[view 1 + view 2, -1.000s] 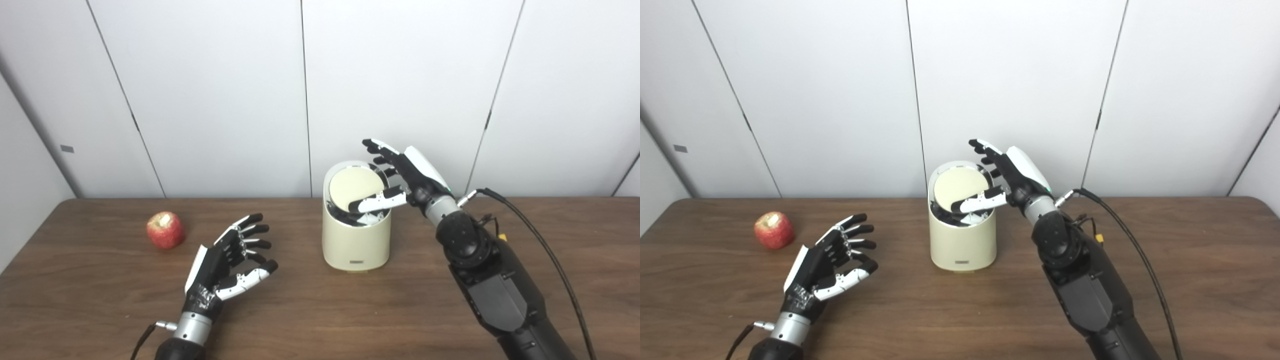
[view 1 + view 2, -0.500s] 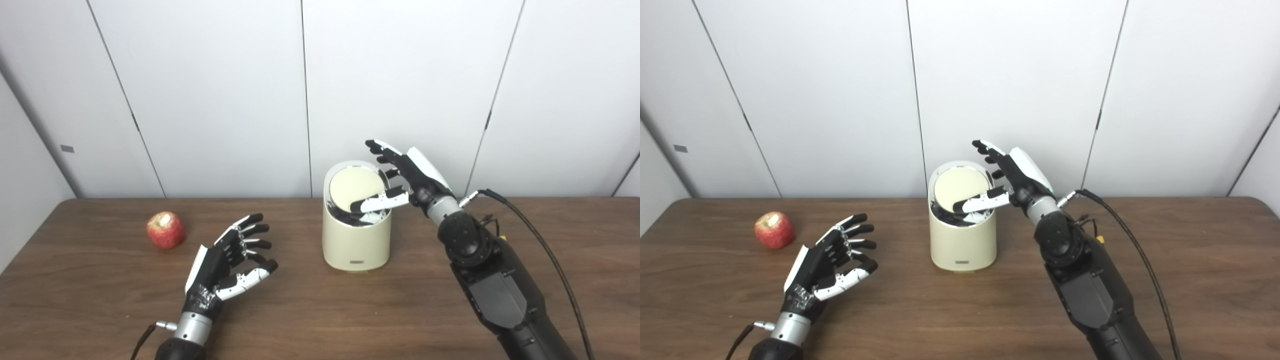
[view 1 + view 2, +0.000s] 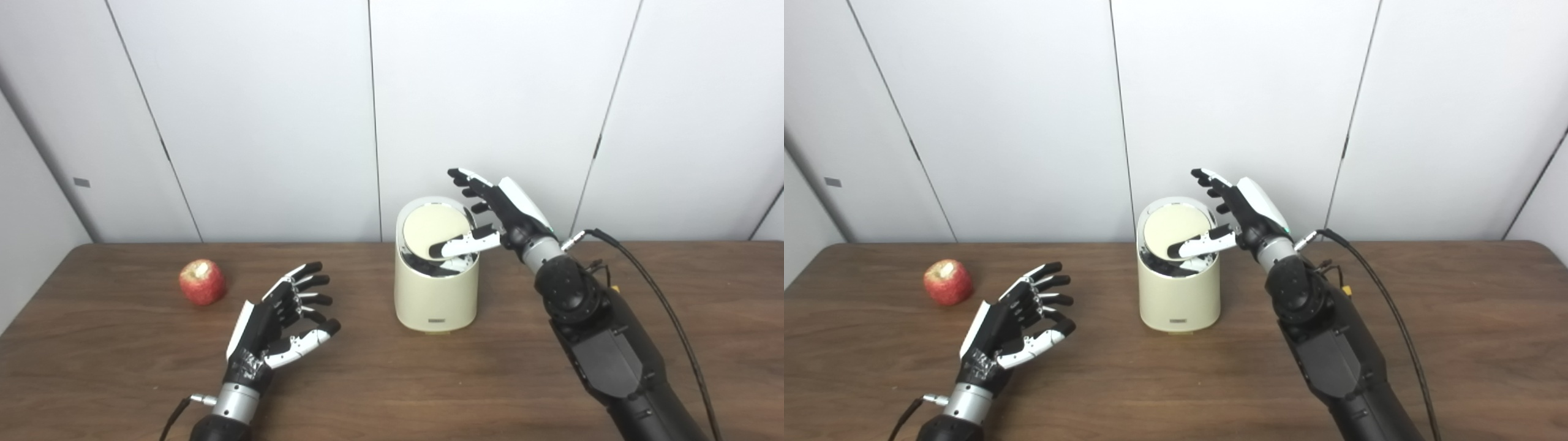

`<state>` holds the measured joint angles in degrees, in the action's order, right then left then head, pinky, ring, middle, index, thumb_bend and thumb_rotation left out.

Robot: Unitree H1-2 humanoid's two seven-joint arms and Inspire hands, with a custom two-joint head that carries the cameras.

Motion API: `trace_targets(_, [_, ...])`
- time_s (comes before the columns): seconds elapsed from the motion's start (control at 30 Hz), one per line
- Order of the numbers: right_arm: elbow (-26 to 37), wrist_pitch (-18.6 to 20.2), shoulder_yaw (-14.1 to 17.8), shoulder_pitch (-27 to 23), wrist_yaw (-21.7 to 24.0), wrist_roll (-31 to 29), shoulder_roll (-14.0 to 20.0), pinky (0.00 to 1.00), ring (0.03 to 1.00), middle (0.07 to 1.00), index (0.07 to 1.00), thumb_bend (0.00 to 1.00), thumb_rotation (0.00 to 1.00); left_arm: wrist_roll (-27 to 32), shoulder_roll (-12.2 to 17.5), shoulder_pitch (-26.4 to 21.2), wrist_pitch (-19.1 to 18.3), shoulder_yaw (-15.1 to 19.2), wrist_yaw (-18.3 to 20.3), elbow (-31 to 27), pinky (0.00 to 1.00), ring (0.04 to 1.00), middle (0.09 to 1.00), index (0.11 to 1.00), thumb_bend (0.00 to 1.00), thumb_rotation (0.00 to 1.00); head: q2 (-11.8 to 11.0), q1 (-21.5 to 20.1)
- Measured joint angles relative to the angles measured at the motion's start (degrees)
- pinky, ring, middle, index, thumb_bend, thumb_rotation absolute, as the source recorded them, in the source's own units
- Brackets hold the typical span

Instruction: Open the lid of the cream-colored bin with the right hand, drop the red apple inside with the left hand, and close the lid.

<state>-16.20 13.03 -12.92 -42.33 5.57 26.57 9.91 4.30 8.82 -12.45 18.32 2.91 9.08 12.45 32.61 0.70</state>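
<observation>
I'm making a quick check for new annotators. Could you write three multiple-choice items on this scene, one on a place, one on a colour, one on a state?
1. Where is the apple?
A. inside the bin
B. on the table, left of the left hand
C. in the right hand

2. What colour is the bin?
A. cream
B. blue
C. black

3. How is the left hand?
A. shut on the apple
B. pressing the lid
C. open, holding nothing

Answers: B, the apple lies on the table beyond the left hand; A, its wall is cream; C, its fingers are spread and empty.
</observation>
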Motion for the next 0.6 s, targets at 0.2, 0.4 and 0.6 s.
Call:
trace_targets(0.2, [1.03, 1.83, -0.81, -0.02, 0.2, 0.9, 0.02, 0.77, 0.872, 0.904, 0.896, 0.8, 0.22, -0.08, -0.03, 0.51, -0.01, -0.14, -0.08, -0.67, 0.53, 0.668, 0.786, 0.85, 0.7, 0.15, 0.53, 0.0])
trace_targets(0.4, [4.89, 7.1, -5.24, -1.36, 4.12, 4.46, 1.88, 0.78, 0.899, 0.929, 0.882, 0.83, 0.14, -0.1, -0.05, 0.61, -0.02, -0.15, -0.11, -0.72, 0.53, 0.662, 0.782, 0.85, 0.69, 0.14, 0.88, 0.44])
trace_targets(0.6, [7.76, 11.83, -8.05, -3.31, 8.61, 6.76, 2.92, 0.75, 0.893, 0.93, 0.875, 0.84, 0.08, -0.14, -0.26, 0.64, -0.01, -0.24, -0.09, -0.71, 0.53, 0.67, 0.783, 0.848, 0.71, 0.16, 0.88, 0.53])
